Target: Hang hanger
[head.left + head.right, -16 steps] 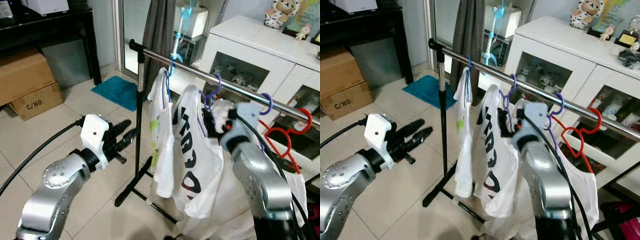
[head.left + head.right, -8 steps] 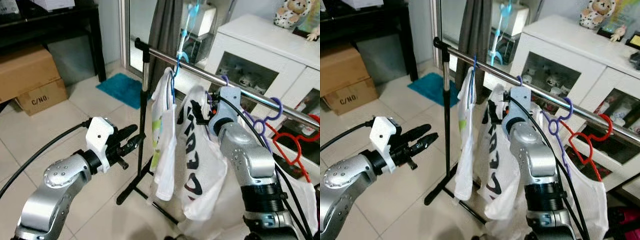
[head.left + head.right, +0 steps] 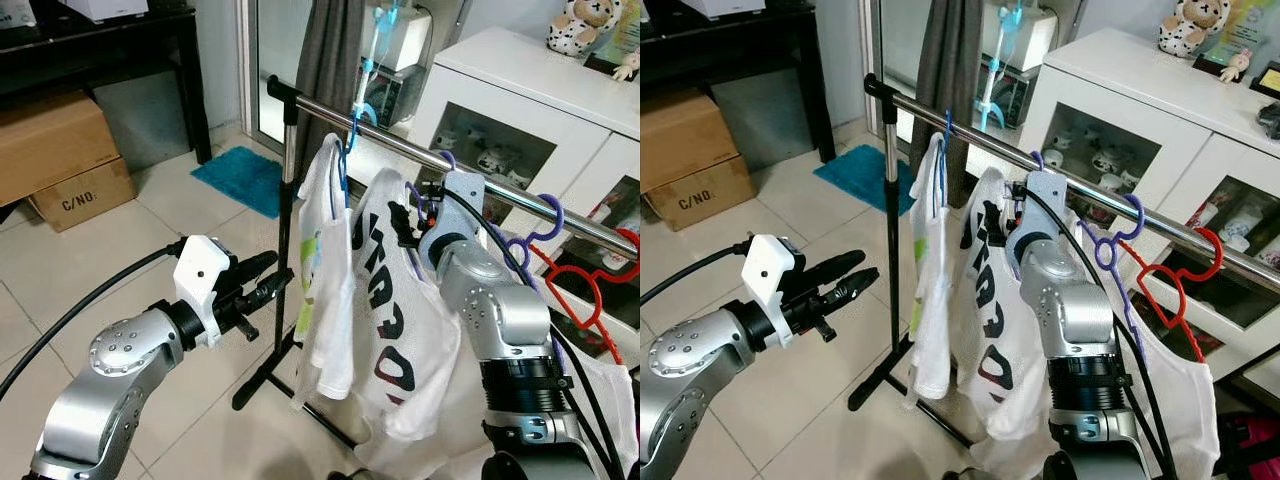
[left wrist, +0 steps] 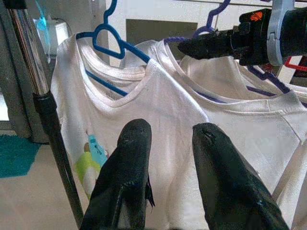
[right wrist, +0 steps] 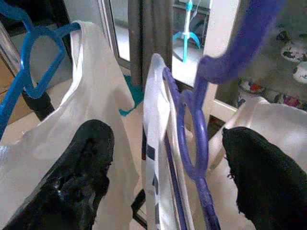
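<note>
Right fingers [image 5: 100,158] spread around purple hanger [image 5: 194,139] | left fingers [image 4: 129,158] parted, empty | box [image 3: 85,200] reads "C/NO."

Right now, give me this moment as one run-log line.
step: hanging purple hanger | right pincer: open around its neck, at steel rail | left pincer: open, idle short of blue-hanger shirt

Tiled floor [image 3: 70,290], white cabinet [image 3: 520,110], cardboard boxes [image 3: 60,160], teal mat [image 3: 240,180].
</note>
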`<state>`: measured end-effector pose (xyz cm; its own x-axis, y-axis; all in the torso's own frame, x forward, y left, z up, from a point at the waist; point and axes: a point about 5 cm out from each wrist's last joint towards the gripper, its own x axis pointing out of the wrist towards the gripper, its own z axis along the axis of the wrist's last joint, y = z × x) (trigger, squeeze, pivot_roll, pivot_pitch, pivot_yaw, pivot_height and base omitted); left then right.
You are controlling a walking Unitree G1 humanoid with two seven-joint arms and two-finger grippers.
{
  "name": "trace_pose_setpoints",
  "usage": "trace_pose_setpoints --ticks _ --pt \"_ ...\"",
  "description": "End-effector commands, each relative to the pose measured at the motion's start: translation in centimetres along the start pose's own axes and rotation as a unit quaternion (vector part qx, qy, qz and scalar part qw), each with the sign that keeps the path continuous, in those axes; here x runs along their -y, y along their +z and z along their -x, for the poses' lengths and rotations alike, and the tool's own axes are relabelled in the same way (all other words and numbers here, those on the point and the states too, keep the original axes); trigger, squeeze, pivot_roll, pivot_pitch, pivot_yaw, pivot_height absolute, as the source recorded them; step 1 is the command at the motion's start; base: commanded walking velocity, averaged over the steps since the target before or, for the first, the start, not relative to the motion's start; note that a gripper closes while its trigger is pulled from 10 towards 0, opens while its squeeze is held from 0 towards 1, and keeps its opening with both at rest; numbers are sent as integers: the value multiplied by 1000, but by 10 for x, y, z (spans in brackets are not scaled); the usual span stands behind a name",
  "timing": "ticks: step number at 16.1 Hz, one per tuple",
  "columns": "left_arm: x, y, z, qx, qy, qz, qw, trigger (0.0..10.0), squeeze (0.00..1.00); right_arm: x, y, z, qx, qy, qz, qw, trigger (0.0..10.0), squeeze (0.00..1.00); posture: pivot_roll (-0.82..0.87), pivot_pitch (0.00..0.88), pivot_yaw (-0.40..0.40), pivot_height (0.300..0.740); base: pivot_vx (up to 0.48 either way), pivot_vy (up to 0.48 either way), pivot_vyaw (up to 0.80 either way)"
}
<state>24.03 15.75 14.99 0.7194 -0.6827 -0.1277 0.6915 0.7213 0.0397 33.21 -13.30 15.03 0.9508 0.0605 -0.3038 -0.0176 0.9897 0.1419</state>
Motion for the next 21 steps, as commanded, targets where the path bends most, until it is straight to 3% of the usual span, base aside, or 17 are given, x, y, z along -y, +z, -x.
trace_pose_setpoints --ticks 1,8,10,12,21 --pt "3 0 -3 -1 -13 1 1000 10000 0 7 4 2 2 -11 -2 1000 0 0 52 0 -116 740 0 0 0" --pt "5 1 -1 6 -26 6 1000 10000 0 8 6 1 1 -13 -2 1000 0 0 53 0 -123 740 0 0 0" --pt "16 10 0 43 -82 42 995 10000 0 8 7 1 2 -13 -1 1000 0 0 45 0 -120 740 0 0 0" --pt "26 13 0 44 -130 70 988 10000 0 10 7 2 4 -15 -3 1000 0 0 50 0 -121 740 0 0 0" --pt "19 16 4 35 -113 57 991 10000 0 4 5 0 5 -9 -5 1000 0 0 54 0 -118 740 0 0 0"
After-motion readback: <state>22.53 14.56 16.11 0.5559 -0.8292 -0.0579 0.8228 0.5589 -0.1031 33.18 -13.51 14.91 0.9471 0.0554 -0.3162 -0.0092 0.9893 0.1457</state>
